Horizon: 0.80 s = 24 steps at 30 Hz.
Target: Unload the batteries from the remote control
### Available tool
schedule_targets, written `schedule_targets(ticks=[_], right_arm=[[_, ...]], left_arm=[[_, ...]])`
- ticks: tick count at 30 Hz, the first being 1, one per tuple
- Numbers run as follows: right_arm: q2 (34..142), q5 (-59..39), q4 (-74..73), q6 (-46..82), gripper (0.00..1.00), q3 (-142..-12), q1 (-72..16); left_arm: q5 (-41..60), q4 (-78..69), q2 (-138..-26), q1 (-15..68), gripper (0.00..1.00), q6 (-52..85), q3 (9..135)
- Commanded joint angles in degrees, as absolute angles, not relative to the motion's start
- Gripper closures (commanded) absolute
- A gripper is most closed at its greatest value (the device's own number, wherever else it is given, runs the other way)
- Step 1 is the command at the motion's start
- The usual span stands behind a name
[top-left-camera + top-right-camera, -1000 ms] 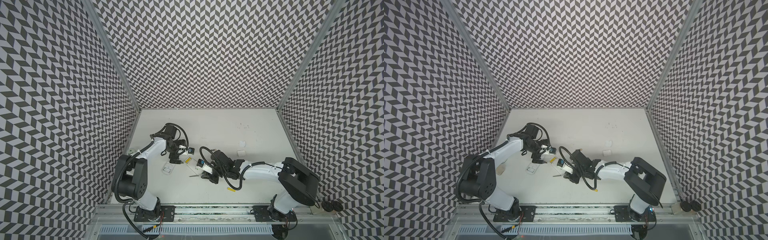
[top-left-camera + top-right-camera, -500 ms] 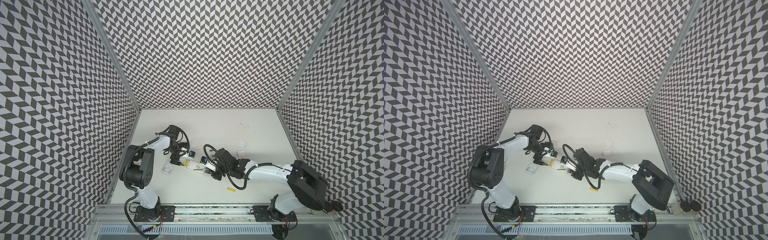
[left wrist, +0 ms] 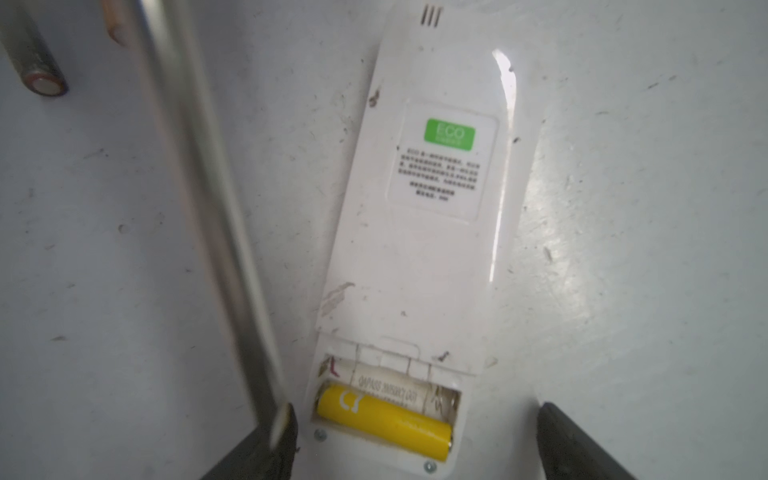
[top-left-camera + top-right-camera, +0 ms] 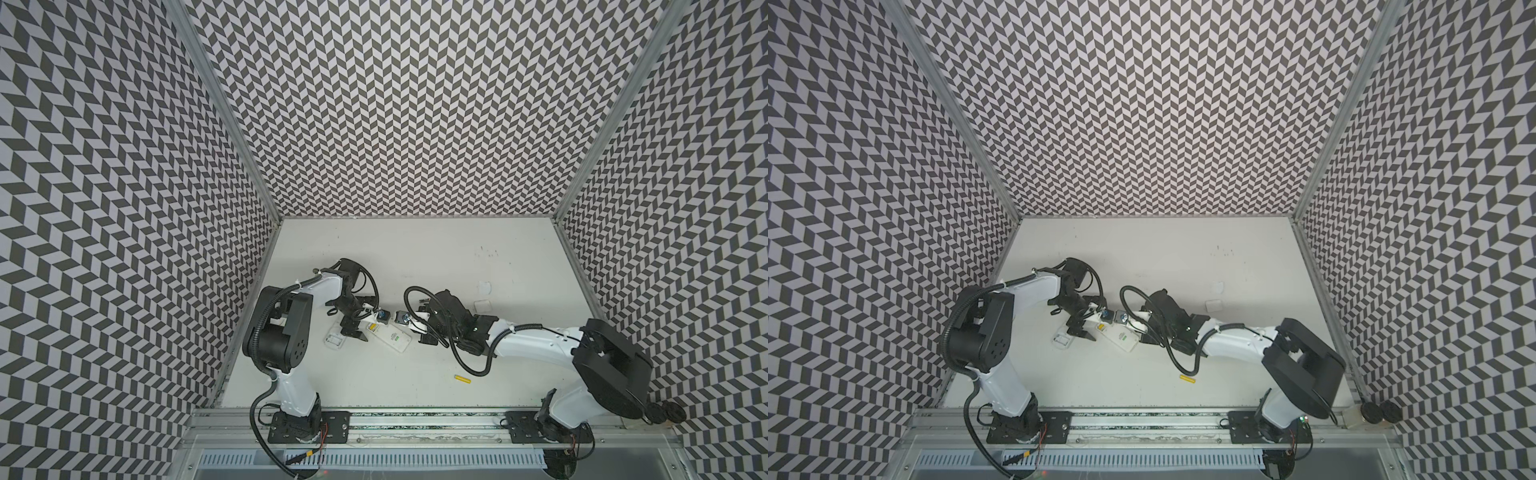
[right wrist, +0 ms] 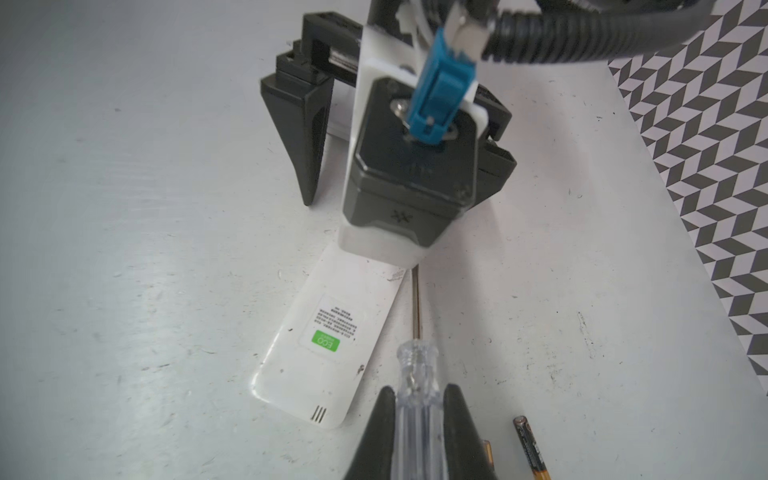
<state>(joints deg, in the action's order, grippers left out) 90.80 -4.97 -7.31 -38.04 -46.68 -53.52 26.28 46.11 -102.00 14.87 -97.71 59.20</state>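
Note:
The white remote control (image 3: 419, 249) lies back up on the table, with its battery bay uncovered. One yellow battery (image 3: 382, 419) sits in that bay. My left gripper (image 3: 415, 444) is open and straddles the bay end of the remote (image 4: 388, 338). My right gripper (image 5: 419, 411) is shut on the clear handle of a screwdriver. The screwdriver's metal shaft (image 3: 208, 199) runs beside the remote, and its tip sits against one left finger (image 3: 286, 432). A second yellow battery (image 4: 462, 379) lies loose near the front. A black battery with a gold end (image 5: 532, 449) rests by the right gripper.
A small battery cover (image 4: 334, 341) lies just left of the left gripper (image 4: 356, 334). Two white pieces (image 4: 483, 306) sit behind the right arm. Another dark battery end (image 3: 35, 62) shows beyond the shaft. Patterned walls close in on three sides.
The left gripper has come down over the remote's bay end and its jaws have narrowed slightly. The right arm's elbow has swung to the right, with the screwdriver still in its grip.

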Motion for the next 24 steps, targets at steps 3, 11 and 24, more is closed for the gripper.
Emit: schedule_targets(ticks=[3, 11, 24], right_arm=[[93.1, -1.8, -9.4, -44.7, 1.00, -49.6, -54.8], [95.1, -1.1, -2.8, -47.6, 1.00, -52.5, -57.2], [95.5, 1.9, 2.1, -50.7, 1.00, -54.2, -58.5]], left_arm=[[27.4, 46.6, -102.9, 16.0, 0.16, -99.4, 58.4], [25.0, 45.7, -102.6, 15.6, 0.32, -97.8, 57.1], [25.5, 44.7, -102.7, 16.0, 0.47, -97.1, 56.8]])
